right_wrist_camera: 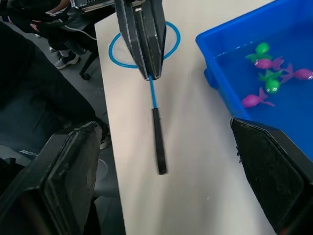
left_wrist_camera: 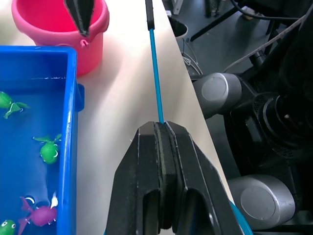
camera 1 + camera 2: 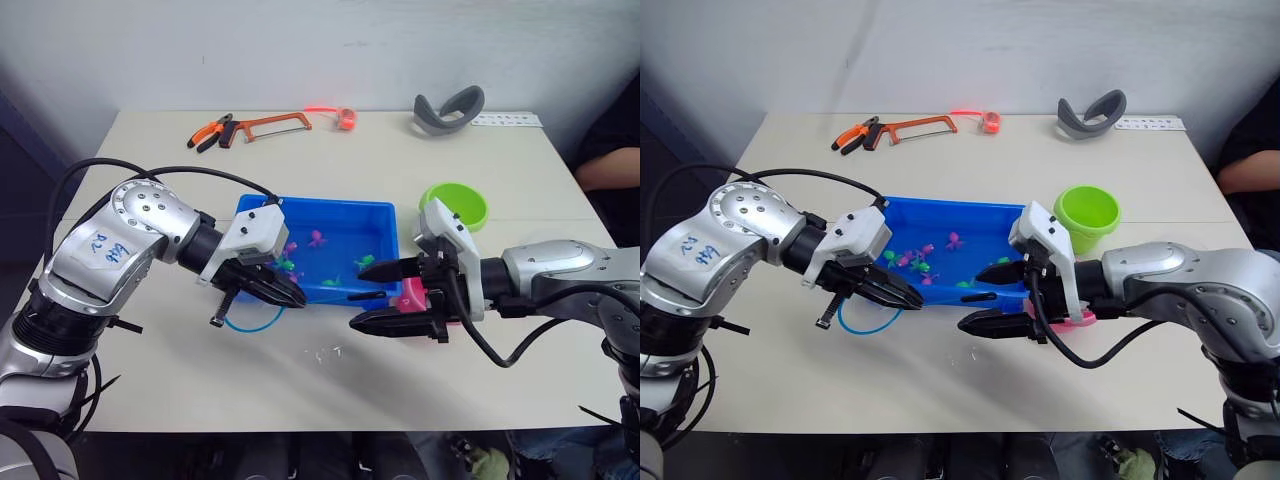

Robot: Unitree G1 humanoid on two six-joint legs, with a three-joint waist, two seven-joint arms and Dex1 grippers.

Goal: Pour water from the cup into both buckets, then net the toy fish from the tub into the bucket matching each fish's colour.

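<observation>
My left gripper is shut on the thin blue shaft of the net, just in front of the blue tub. The net's blue hoop hangs above the table by that gripper. Its dark handle end reaches between the fingers of my open right gripper, which do not touch it. Pink fish and green fish float in the tub's water. The pink bucket stands at the tub's front right corner behind the right gripper. Farther back stands the green bucket. The cup is out of view.
A hacksaw, orange pliers, a red band and a grey curved band lie along the table's far edge. A person's arm rests at the right edge. Small drops of water lie near the front.
</observation>
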